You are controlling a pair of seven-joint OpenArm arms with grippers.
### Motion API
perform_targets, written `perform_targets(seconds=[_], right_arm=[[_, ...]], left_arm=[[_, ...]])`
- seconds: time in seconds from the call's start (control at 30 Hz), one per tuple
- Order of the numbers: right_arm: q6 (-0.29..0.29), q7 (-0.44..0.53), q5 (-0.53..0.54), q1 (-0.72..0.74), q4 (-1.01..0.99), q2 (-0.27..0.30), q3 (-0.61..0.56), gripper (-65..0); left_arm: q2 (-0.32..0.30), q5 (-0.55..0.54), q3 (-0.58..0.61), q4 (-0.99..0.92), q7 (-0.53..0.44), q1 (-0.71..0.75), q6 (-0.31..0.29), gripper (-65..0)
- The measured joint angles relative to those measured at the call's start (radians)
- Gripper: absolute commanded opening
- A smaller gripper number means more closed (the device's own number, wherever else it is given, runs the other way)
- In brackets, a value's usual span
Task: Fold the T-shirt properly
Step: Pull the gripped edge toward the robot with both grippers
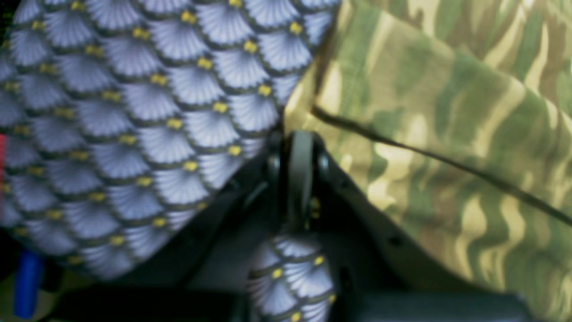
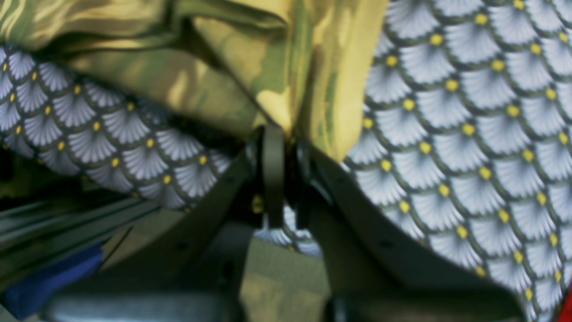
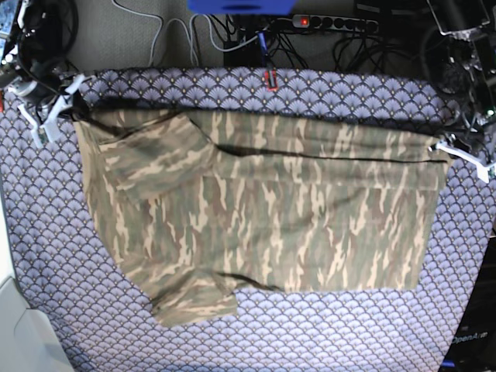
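Nearest the front edge of the purple scale-patterned tablecloth (image 3: 256,333): one short sleeve of the T-shirt (image 3: 263,225), poking out toward the lower left of the shirt body. Just beyond that sleeve, the camouflage body itself, spread wide across the middle of the tablecloth with the far strip doubled over on top (dark fold line running along it, left to right). Second sleeve folded in on the body, up toward the far left corner.

At the far right corner of the T-shirt: left gripper (image 3: 443,147), jaws pressed together and pinching the shirt's edge. Same story in the left wrist view, left gripper (image 1: 298,147) clamped right where camo fabric (image 1: 447,134) meets tablecloth (image 1: 134,112).

At the far left corner of the T-shirt: right gripper (image 3: 68,97), also closed tight on fabric. Right wrist view pretty blurry, but right gripper (image 2: 279,134) clearly nipping a bunched-up fold of the shirt (image 2: 268,76), lifted a bit off the tablecloth (image 2: 469,112).

Behind the tablecloth's far edge: tangle of cables (image 3: 232,31) and a power strip (image 3: 333,23).
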Motion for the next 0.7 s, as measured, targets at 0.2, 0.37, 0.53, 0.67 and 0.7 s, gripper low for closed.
perform_targets(seconds=[0.2,0.37,0.53,0.67,0.7], right_arm=[[0.0,0.032,0.005,-0.063,0.001,-0.001,0.019,-65.0],[0.002,0.039,0.006,-0.1,0.001,-0.001,0.023,-65.0],[0.001,0.053,-0.001,-0.127,0.002,-0.013,0.023,-65.0],[0.0,0.059,-0.003,-0.127,-0.003,-0.016,0.023,-65.0],[0.0,0.061,-0.003,-0.127,-0.003,-0.016,0.023,-65.0]], left_arm=[[0.005,0.0,-0.024,0.006,0.003,0.06,-0.002,-64.2],[0.005,-0.003,-0.026,0.006,-0.006,0.082,-0.003,-64.2],[0.005,-0.002,-0.026,0.006,-0.001,0.113,-0.002,-64.2],[0.005,-0.003,-0.026,0.006,-0.011,0.126,-0.002,-64.3],[0.005,-0.002,-0.026,0.006,-0.008,0.127,-0.002,-64.1]])
